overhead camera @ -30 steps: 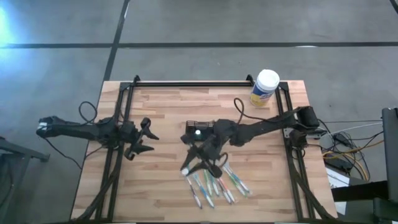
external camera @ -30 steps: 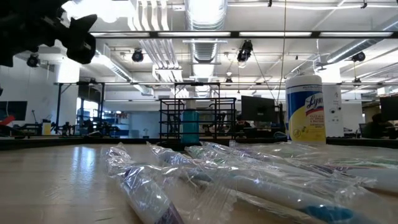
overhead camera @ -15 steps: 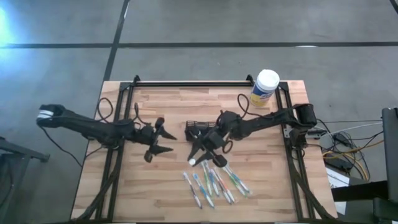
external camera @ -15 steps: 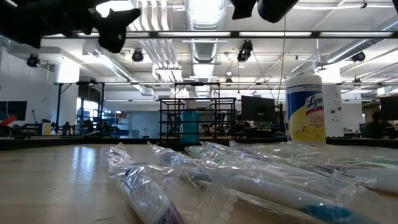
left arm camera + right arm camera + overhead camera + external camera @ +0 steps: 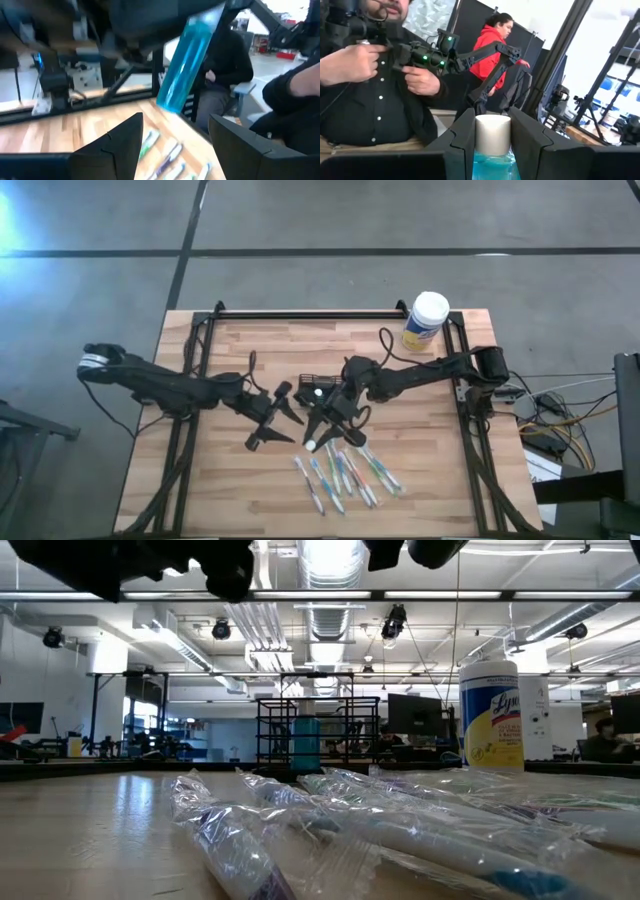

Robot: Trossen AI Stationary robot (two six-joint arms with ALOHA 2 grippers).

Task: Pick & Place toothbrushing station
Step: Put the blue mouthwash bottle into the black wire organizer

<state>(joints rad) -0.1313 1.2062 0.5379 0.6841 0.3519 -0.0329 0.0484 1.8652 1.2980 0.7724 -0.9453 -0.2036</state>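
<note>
Blue and see-through, a bottle with a white cap (image 5: pixel 493 135) sits pinched between the right gripper (image 5: pixel 322 423)'s two dark fingers, the cap standing up between them in the right wrist view. From above, that gripper hangs over the middle of the wooden table (image 5: pixel 260 350), with the bottle's white end (image 5: pixel 311 445) pointing down toward the near edge. It has barely moved in the last second and stays close to the black wire-mesh holder (image 5: pixel 318 385), the toothbrushing station, which stands just behind it near the table's centre. In the low view the holder (image 5: pixel 318 733) shows upright on the tabletop beyond the plastic-wrapped toothbrushes (image 5: pixel 330 830), with something blue seen through its mesh.

The left gripper (image 5: pixel 272 418) has come farther across. A second ago it was over the tabletop, in from the left rail; now it reaches in just beside the right gripper, fingers spread wide and empty. Its wrist view looks straight at the tilted blue bottle (image 5: pixel 190 60).

The white-lidded wipes canister (image 5: pixel 427 320) stands at the far right corner, same spot as before. Past the table, a person in a dark shirt (image 5: pixel 375 100) holds a black device, and another in a red top (image 5: pixel 492 50) stands farther back.
</note>
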